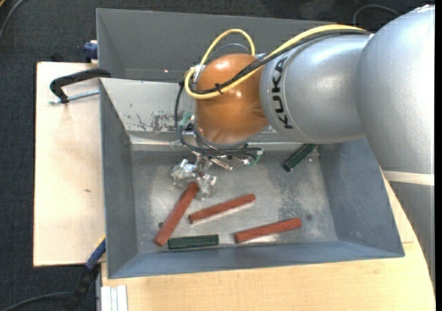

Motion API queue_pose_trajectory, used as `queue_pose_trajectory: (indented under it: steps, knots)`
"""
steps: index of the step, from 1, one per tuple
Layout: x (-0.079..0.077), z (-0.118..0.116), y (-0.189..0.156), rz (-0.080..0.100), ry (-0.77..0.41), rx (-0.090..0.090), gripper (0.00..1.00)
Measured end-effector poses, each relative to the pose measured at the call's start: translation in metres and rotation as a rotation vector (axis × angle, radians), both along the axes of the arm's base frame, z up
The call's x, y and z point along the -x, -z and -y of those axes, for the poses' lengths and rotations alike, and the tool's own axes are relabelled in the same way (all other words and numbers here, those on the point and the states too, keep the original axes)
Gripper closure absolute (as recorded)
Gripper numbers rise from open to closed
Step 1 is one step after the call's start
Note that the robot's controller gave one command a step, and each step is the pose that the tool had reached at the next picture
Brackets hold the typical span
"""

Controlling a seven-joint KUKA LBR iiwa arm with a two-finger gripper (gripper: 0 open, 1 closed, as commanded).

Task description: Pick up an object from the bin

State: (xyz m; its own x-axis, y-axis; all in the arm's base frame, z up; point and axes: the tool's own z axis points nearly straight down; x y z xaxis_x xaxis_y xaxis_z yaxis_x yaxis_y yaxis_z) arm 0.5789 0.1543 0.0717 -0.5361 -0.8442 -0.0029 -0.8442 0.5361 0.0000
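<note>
Long red-brown stick (177,215), flat, slanted, lower left

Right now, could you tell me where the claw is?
In the camera view, the claw sits left of centre, at the upper end of the slanted red stick.

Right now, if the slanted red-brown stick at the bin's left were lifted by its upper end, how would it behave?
The red-brown stick looks straight and flat-sided, so probably stiff and unlikely to roll. The end effector is over its upper end; held that far off-centre it would likely swing downward. Its lower end might nudge the dark green stick nearby.
</note>
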Motion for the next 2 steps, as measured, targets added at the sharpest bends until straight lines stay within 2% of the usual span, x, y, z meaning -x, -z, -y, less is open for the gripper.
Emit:
queue_pose_trajectory:
  steps: [1, 2]
  knots:
    - [0.013, 0.042, -0.128, 0.011, -0.009, -0.001, 1.0]
    - [0.006, 0.034, -0.191, 0.013, -0.041, -0.002, 1.0]
